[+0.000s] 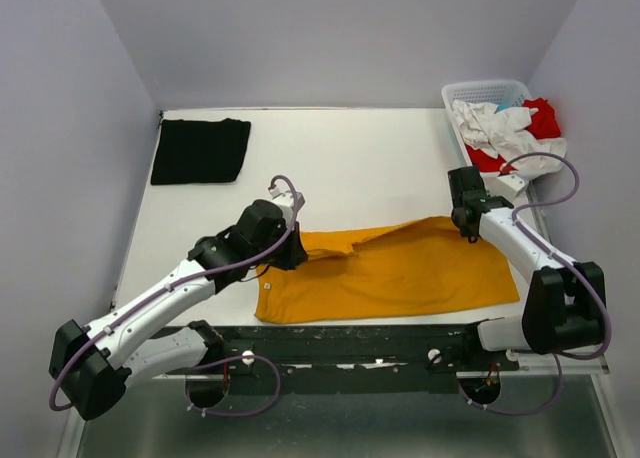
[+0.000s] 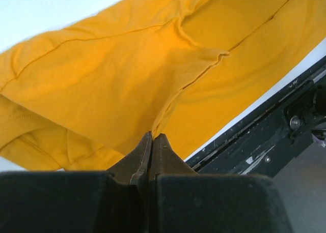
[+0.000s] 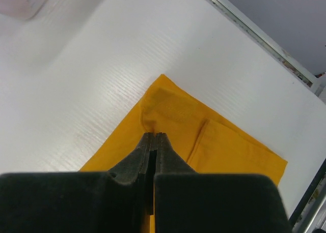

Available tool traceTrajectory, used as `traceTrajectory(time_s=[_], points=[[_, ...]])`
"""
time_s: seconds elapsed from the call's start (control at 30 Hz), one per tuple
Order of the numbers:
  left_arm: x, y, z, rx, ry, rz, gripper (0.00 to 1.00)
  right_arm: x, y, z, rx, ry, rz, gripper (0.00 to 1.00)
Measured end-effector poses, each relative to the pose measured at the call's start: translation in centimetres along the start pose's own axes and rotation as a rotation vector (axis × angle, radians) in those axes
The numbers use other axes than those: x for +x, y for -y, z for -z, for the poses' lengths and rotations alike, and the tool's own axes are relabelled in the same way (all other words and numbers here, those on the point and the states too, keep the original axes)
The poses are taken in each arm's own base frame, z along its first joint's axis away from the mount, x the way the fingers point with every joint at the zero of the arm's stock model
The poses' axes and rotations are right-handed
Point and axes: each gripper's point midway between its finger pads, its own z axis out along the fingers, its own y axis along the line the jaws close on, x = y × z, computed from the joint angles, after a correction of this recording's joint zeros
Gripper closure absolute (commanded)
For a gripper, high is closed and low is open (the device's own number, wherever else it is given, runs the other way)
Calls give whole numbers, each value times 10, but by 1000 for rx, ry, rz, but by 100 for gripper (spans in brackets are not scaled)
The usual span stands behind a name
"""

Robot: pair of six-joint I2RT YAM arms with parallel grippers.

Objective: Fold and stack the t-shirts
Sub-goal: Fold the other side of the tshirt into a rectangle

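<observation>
The mustard t-shirt (image 1: pixel 400 273) lies partly folded along the near edge of the table. My left gripper (image 1: pixel 291 255) is shut on its left end; in the left wrist view the closed tips (image 2: pixel 153 136) pinch a fold of the yellow cloth (image 2: pixel 117 75). My right gripper (image 1: pixel 470 230) is shut on the shirt's far right corner, and the cloth (image 3: pixel 204 136) puckers at its tips (image 3: pixel 154 135). A black t-shirt (image 1: pixel 201 150) lies folded at the far left. White t-shirts (image 1: pixel 497 128) and a red one (image 1: pixel 541 120) are heaped in the basket.
The white lattice basket (image 1: pixel 485 89) stands at the far right corner, against the wall. The table's dark front rail (image 1: pixel 360 343) runs just below the shirt and shows in the left wrist view (image 2: pixel 275 126). Grey walls enclose the table on three sides.
</observation>
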Motion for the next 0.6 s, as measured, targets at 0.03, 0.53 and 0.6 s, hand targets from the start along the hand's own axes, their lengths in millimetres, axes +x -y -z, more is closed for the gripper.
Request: traceTrajectory(time_s=[0.03,0.53,0.6], points=[[4,-1,1,-7,-2,2,100,1,3,1,3,0,-4,99],[76,-38,-2,-135,-126,147,56,35,41,1,127,-54,-33,59],[84,-41,1,-145,-139,165,41,39,48,1,163,-59,-40,34]])
